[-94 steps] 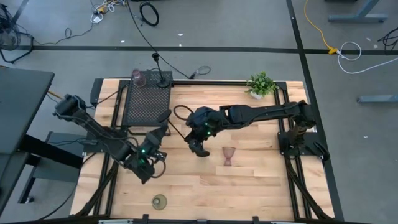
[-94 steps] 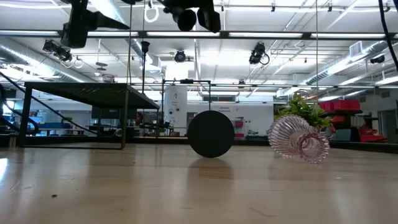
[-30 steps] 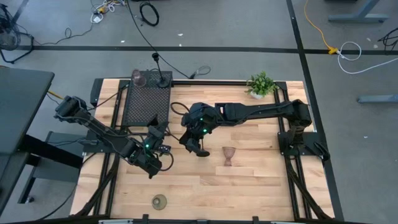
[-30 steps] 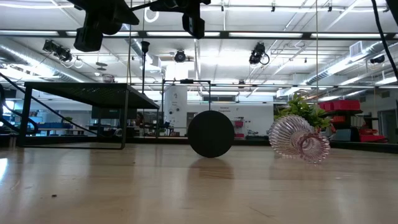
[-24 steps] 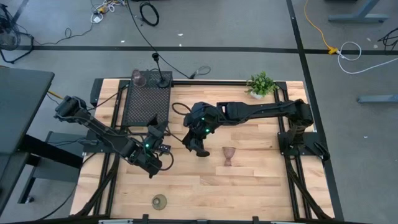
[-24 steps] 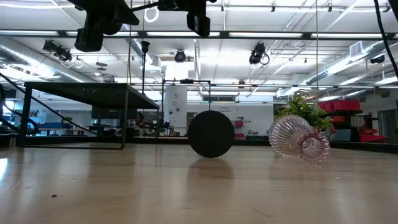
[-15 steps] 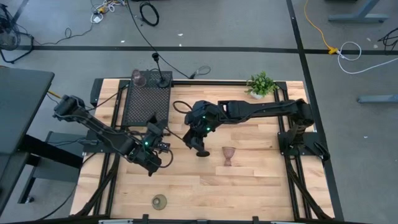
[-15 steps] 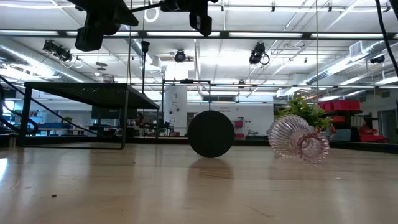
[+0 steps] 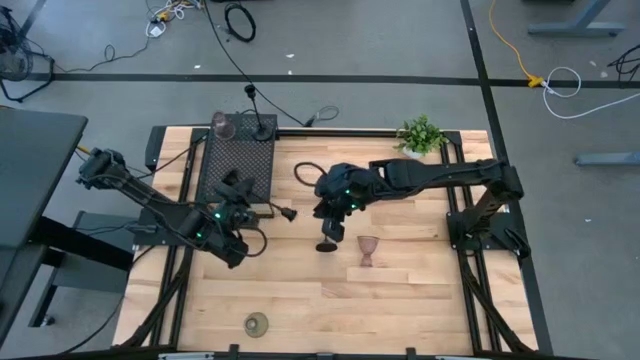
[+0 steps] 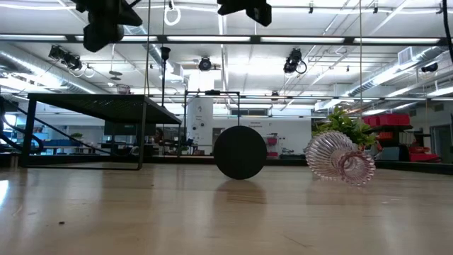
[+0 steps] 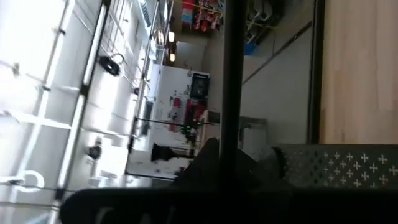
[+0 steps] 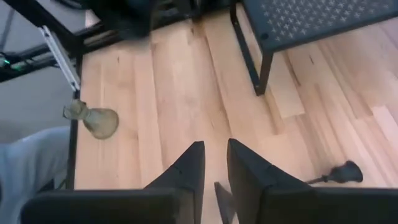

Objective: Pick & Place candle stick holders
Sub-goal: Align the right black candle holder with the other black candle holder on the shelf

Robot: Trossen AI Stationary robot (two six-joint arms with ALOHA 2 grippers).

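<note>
Left gripper (image 9: 250, 211) has shifted up against the black perforated mesh box (image 9: 240, 160) since half a second ago, pinched tight on a thin black metal candle stick holder (image 9: 281, 212) that pokes sideways away from the box. Right gripper (image 9: 333, 230) slid further from the box, over another black round-based holder (image 9: 326, 245); can't tell if it's gripping. Pinkish glass goblet (image 9: 368, 250) lies just beyond.

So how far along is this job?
Two stand on the black mesh box: a pinkish glass goblet and a black metal stem. The left gripper apparently holds a second black stem. Remaining: a third stem below the right gripper, a toppled pink goblet, an olive-gold round holder.
</note>
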